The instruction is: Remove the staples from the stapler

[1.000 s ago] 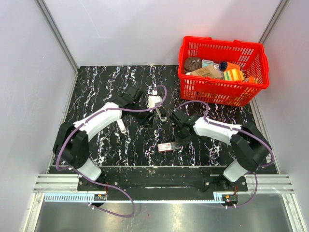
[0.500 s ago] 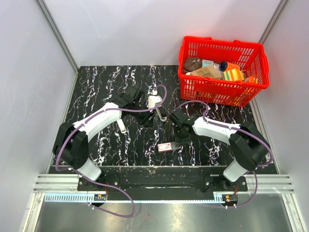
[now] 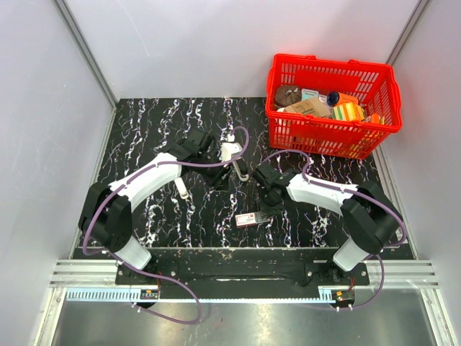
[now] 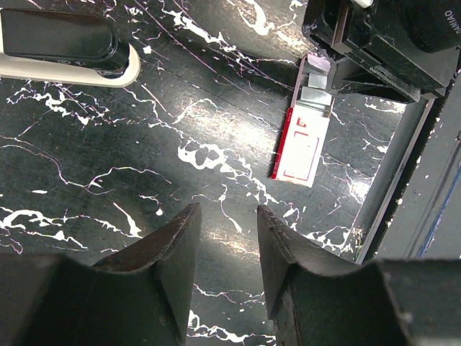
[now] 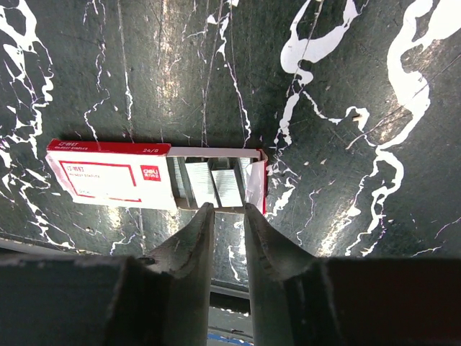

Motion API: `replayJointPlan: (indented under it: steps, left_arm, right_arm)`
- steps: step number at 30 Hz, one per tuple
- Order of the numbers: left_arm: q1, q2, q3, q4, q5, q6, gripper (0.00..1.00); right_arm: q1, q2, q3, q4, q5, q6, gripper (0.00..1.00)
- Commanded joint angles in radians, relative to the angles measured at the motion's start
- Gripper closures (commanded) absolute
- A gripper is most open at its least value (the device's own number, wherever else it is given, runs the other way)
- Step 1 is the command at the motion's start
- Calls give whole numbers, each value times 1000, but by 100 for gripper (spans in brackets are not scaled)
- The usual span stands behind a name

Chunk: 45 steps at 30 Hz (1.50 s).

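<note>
Black marbled table (image 3: pixel 144 130). Red basket (image 3: pixel 324 135) with oddments in it at the far right corner. Left gripper (image 4: pixel 225 216) mid-table, fingers parted, only bare tabletop in the gap. Right gripper (image 5: pixel 229 210) to its right and nearer the bases, fingers a narrow gap apart, nothing seen between them. Stapler (image 4: pixel 57 36) lies flat on the table just beyond the left fingertips, not held, dark upper part over a pale lower one. Red-and-white staple box (image 5: pixel 108 176), drawer slid out, staple strips inside, right fingertips at the drawer's edge. Slim white bar (image 3: pixel 181 189) off to the left, apart.
</note>
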Motion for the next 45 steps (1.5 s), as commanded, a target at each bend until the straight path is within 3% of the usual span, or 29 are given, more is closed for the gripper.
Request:
replayJointPlan:
  steps: [1,10,18,32,45]
  left_arm:
    - [-4,-51,2,15,19,6,58]
    - [-7,-55,1,15,19,5,58]
    - [-27,-40,-18,6,-13,54,58]
    - [-190,48,-114,35,-205,235,60]
    - [-253,140,-124,145,-305,247,62]
  right_arm:
    - [8,-1,31,-8,24,-5,71]
    - [8,-38,31,-5,30,-11,70]
    - [-12,-136,60,-44,157,-28,84]
    - [-251,-121,-173,226,-304,6,85]
    - [-339,-98,-226,294,-420,33,83]
